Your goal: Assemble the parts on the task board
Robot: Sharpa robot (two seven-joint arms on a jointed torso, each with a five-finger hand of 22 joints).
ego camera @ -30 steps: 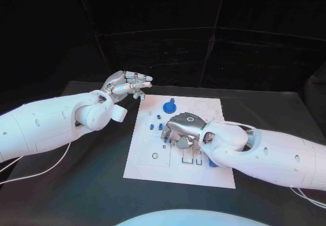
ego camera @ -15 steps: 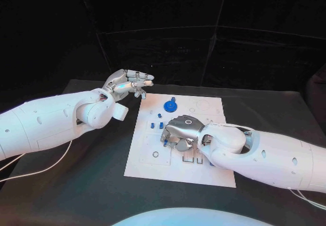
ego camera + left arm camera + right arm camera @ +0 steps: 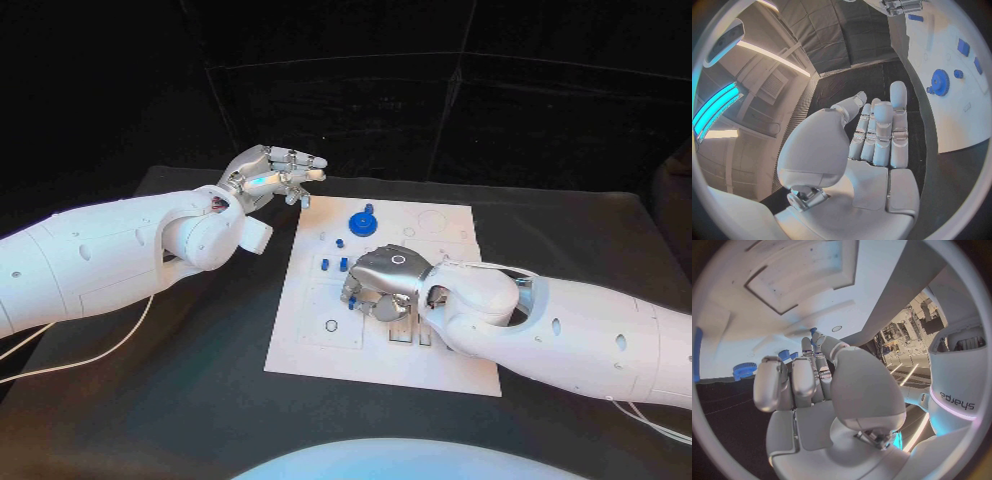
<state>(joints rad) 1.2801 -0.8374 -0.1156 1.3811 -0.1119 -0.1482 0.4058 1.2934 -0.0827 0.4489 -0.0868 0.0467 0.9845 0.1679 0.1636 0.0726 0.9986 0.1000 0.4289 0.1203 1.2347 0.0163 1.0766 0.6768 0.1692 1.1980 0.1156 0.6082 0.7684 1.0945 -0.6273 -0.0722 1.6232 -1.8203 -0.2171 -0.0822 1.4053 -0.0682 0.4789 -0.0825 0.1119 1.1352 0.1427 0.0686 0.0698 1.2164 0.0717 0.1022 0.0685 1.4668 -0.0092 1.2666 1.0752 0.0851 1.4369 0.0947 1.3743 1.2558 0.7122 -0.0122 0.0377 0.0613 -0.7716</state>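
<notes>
A: Where is the task board seen?
B: It is laid flat in the middle of the black table, with small blue parts and a blue gear set on it

A: And the right robot hand?
B: It is lowered onto the board's middle, fingers curled down among the parts; whether anything is pinched cannot be told

A: The left robot hand?
B: It is raised beside the board's far corner, fingers apart, nothing held

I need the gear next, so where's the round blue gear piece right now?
In the head view, the round blue gear sits near the white task board's far edge, beyond the right hand.
</notes>
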